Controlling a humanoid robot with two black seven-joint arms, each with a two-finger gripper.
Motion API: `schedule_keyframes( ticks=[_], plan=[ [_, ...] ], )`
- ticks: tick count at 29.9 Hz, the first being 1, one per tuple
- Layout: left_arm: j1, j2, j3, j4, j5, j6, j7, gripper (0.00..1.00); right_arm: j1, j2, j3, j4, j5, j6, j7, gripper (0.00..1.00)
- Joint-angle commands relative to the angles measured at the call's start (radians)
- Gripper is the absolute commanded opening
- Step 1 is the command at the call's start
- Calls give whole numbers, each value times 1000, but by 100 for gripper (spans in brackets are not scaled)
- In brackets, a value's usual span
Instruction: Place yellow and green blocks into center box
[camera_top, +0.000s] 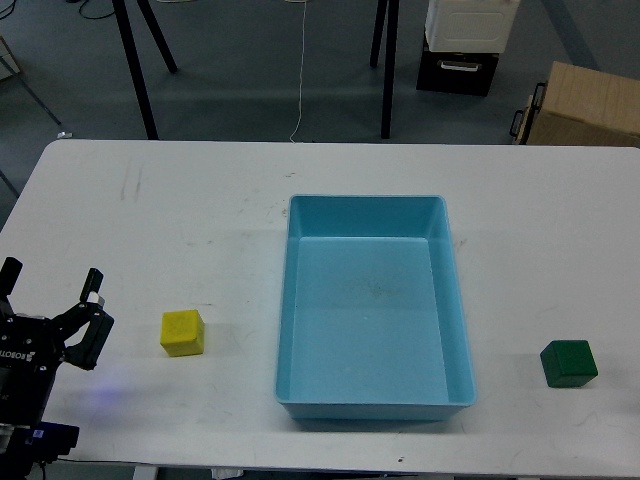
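Note:
The yellow block (182, 332) rests on the white table, left of the light-blue center box (366, 205), about two block widths from its left wall. On the table to the right of the box, near the front edge, lies the green block (568, 362). Nothing is inside the box. My left gripper (52, 280) sits at the lower left, open, fingers pointing away from me with nothing between them. It is left of the yellow block and apart from it. My right gripper is out of view.
Beyond the table's far edge stand black stand legs (137, 70), a black case with a white container on top (458, 68) and a brown cardboard box (588, 105). A thin cable (301, 70) runs across the floor.

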Motion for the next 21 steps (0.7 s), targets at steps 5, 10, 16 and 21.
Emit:
schedule_keyframes(
  ticks=[5, 10, 16, 21],
  plan=[
    [2, 1, -1, 0, 0, 0, -3, 100, 16, 24, -16, -7, 58, 2, -18, 100],
    [-9, 1, -9, 3, -2, 0, -4, 100, 18, -71, -16, -7, 49, 2, -89, 100],
    [-36, -9, -13, 31, -9, 0, -6, 100, 128, -395, -94, -12, -59, -174, -276, 100],
    [-52, -11, -1, 32, -8, 0, -6, 100, 337, -585, -281, -47, -276, -260, -350, 100]
  ],
)
